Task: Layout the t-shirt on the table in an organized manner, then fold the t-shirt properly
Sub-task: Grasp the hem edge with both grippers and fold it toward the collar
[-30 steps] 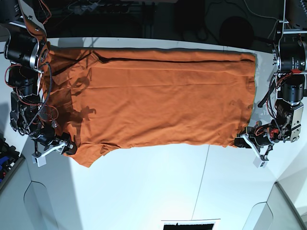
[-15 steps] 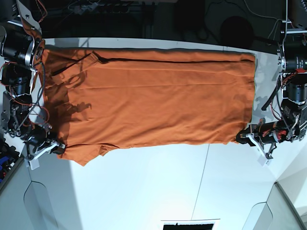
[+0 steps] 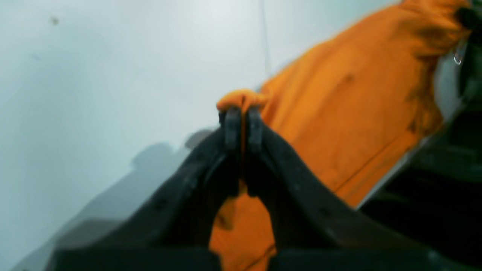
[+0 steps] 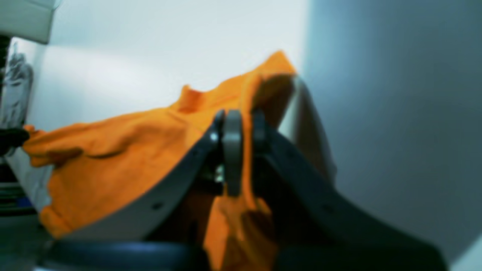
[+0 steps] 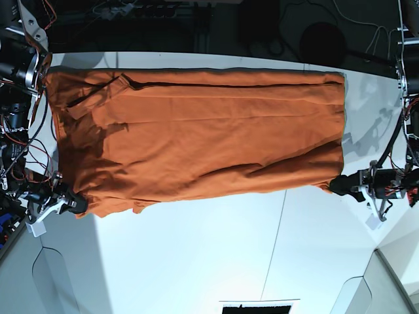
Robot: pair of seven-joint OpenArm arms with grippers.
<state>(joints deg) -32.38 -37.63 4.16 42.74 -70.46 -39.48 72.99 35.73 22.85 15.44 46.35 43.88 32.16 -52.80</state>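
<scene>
The orange t-shirt [image 5: 196,137] lies spread wide across the white table [image 5: 209,255], stretched taut between both arms. My left gripper [image 5: 335,186], on the base view's right, is shut on the shirt's near right corner; in the left wrist view the gripper [image 3: 243,113] pinches a small orange fold of the t-shirt [image 3: 346,124]. My right gripper [image 5: 77,204], on the base view's left, is shut on the near left corner; in the right wrist view the gripper [image 4: 243,120] has orange t-shirt [image 4: 124,150] fabric between its pads. A folded sleeve shows at the far left.
A thin dark seam [image 5: 275,242] runs across the table's near half. Dark background and cables lie beyond the far edge. Arm bodies with wiring stand at the left [image 5: 19,98] and right [image 5: 409,85] table edges. A dark rectangle [image 5: 256,307] sits at the near edge.
Both grippers closed on the shirt's near corners and lifted them. The shirt is now stretched wider and its near edge straighter.
</scene>
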